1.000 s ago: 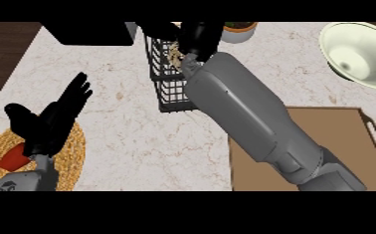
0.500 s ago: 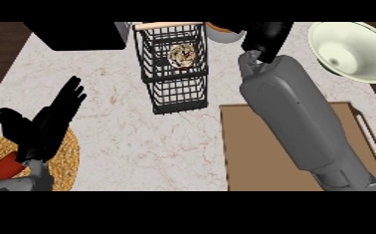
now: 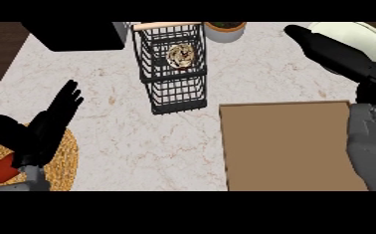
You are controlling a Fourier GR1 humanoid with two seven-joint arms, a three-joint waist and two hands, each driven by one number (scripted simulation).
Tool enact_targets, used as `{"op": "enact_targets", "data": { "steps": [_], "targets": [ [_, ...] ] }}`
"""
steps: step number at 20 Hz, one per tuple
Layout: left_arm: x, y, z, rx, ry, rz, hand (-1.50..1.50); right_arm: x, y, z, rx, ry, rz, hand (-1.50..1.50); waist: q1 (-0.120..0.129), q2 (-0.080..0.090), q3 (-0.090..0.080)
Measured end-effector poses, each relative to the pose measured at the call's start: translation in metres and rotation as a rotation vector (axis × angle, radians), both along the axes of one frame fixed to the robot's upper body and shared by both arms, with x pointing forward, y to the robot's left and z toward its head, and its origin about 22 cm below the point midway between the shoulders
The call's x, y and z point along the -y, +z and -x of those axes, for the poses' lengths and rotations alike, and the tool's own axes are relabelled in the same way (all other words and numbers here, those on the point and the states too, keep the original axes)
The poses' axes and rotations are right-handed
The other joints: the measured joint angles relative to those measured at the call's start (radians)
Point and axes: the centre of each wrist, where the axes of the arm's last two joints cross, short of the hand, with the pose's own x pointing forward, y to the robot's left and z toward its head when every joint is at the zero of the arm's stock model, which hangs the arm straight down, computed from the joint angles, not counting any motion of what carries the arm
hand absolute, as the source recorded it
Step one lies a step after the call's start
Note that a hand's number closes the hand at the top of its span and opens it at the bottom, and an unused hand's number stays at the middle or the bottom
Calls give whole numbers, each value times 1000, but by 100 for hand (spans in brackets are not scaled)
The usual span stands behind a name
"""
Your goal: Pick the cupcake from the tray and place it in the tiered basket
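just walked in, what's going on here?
The cupcake sits inside the tiered basket, in its far compartment. The right hand is open and holds nothing, off to the basket's right beyond the tray. The left hand rests open at lower left.

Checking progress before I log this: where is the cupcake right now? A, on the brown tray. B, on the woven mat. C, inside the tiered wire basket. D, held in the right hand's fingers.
C: the cupcake shows through the wires of the tiered basket, apart from the tray and from the open right hand.
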Motion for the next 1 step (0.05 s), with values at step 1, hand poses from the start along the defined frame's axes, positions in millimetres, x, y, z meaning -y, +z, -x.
{"op": "enact_targets", "data": {
  "steps": [1],
  "targets": [
    [-1,0,-2,-2,2,0,0,9,1,9,-3,-3,2,-150,3,1,0]
  ]
}}
